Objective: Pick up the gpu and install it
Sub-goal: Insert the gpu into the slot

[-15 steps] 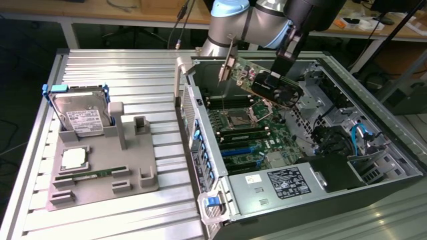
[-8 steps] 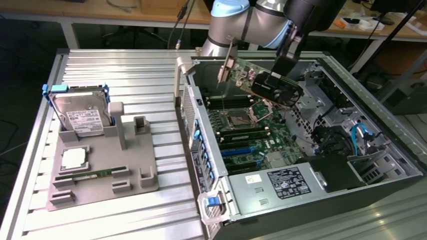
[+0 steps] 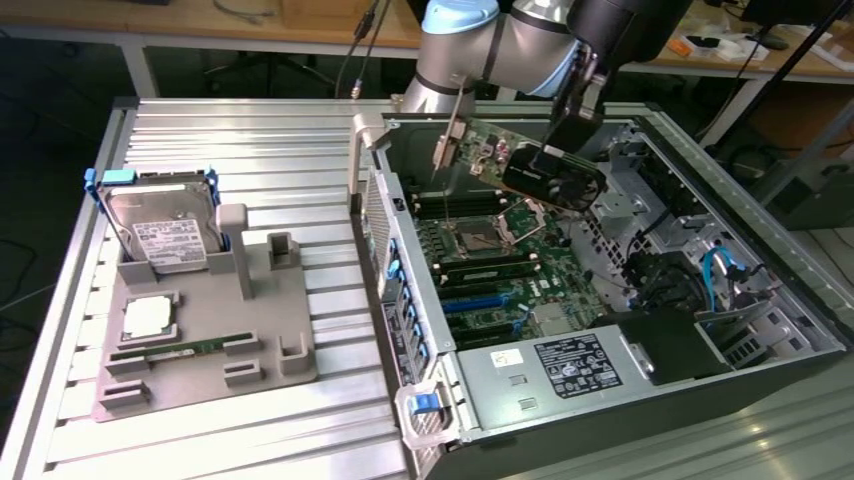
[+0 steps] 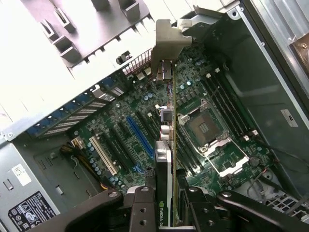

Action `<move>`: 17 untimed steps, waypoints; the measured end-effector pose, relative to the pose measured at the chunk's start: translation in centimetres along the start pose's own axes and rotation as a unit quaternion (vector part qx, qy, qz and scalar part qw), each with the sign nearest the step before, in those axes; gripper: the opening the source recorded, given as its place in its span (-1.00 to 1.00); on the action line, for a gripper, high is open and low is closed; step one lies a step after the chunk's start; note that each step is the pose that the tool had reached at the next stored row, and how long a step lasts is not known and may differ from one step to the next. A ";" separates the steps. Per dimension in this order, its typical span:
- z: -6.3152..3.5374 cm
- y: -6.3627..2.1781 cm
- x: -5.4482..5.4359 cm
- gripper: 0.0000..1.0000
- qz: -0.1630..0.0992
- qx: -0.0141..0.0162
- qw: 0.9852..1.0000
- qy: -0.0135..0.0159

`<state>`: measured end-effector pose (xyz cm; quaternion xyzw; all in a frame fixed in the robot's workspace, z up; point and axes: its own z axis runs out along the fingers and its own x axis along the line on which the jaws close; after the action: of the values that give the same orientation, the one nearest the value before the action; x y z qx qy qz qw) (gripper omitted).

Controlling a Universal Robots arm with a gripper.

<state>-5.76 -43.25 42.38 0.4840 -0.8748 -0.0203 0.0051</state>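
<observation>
The gpu (image 3: pixel 541 172), a green board with a black cooler shroud and a silver end bracket (image 3: pixel 450 140), hangs tilted above the open computer case (image 3: pixel 747 240). My gripper (image 3: pixel 577 128) is shut on its upper edge. In the wrist view the gpu (image 4: pixel 164 159) appears edge-on between my fingers (image 4: pixel 143 209), with its bracket (image 4: pixel 166 36) toward the case's rear wall. It hovers over the motherboard (image 4: pixel 120 121), apart from it, between the blue expansion slot (image 4: pixel 140 137) and the empty CPU socket (image 4: pixel 205 128).
To the exterior view's left, a grey fixture tray (image 3: pixel 267 340) carries a hard drive (image 3: pixel 160 228), a CPU (image 3: pixel 147 316) and a RAM stick (image 3: pixel 187 350). A power supply (image 3: pixel 567 368) sits at the case's near end, with cables and drive bays (image 3: pixel 707 280) along its right side.
</observation>
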 end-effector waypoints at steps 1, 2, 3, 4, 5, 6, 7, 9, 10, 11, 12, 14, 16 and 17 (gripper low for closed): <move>0.00 0.00 0.0 -0.47 -0.004 0.000 1.000 0.000; 0.00 0.00 0.0 -0.47 -0.007 0.000 1.000 0.000; 0.00 0.00 0.0 -0.47 -0.010 0.000 1.000 0.000; 0.00 0.00 0.0 -0.47 -0.011 0.000 1.000 0.000; 0.00 0.00 0.0 -0.47 -0.011 0.000 1.000 0.001; 0.00 0.00 0.0 -0.47 -0.011 0.000 1.000 0.001; 0.00 0.00 0.0 -0.47 -0.011 0.000 1.000 0.001; 0.00 0.00 0.0 -0.47 -0.011 0.000 1.000 0.000; 0.00 0.00 0.0 -0.47 -0.012 0.000 1.000 0.001; 0.00 0.00 0.0 -0.47 -0.015 0.000 1.000 0.001; 0.00 0.00 0.0 -0.47 -0.020 0.000 1.000 0.001; 0.00 0.01 0.0 -0.47 -0.029 -0.001 1.000 0.001; 0.00 0.01 0.0 -0.47 -0.037 -0.001 0.999 0.002; 0.00 0.01 0.0 -0.47 -0.042 -0.001 0.999 0.002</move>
<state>-5.76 -43.24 42.38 0.5200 -0.8539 -0.0202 0.0062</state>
